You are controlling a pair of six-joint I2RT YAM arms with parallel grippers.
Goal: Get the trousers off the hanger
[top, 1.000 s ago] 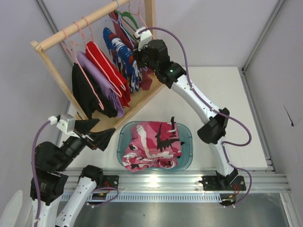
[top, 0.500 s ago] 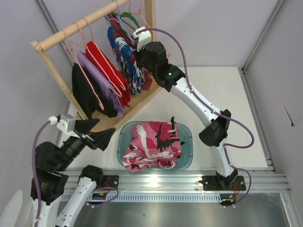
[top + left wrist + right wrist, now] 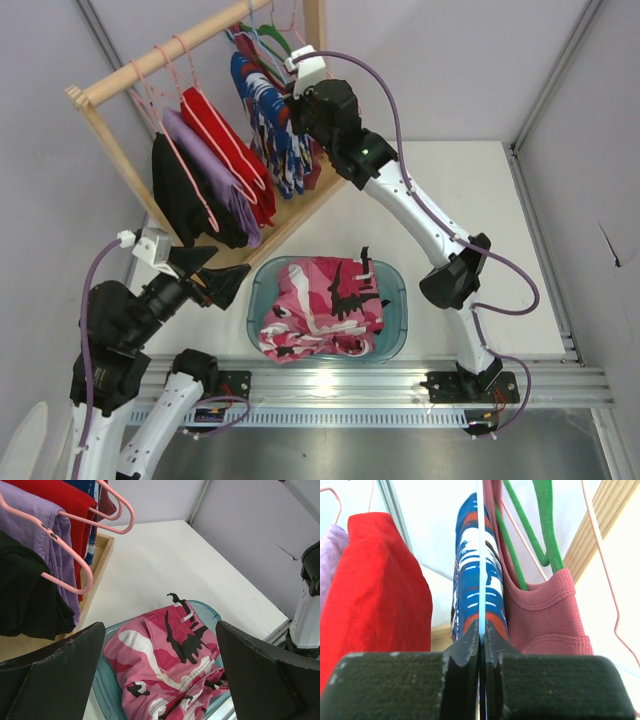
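Note:
The royal-blue trousers (image 3: 270, 120) with white and red patches hang on the wooden rack, over a thin light-blue wire hanger (image 3: 480, 555). They also show in the right wrist view (image 3: 472, 580). My right gripper (image 3: 482, 630) is shut on the hanger's wire, right beside the trousers; it shows from above at the rack's right end (image 3: 300, 105). My left gripper (image 3: 160, 680) is open and empty, held just left of the teal basin (image 3: 395, 290), which holds a pink camouflage garment (image 3: 320, 310).
The wooden rack (image 3: 200, 40) also holds black (image 3: 185, 200), purple (image 3: 215, 185) and red (image 3: 228, 150) garments on pink hangers (image 3: 107, 520). A dark-red tank top (image 3: 547, 615) hangs on a green hanger (image 3: 545, 525) just right of the trousers. A rack post (image 3: 316, 25) stands close.
My right gripper has lifted the hanger and trousers up and slightly right along the rack. My left arm has barely moved.

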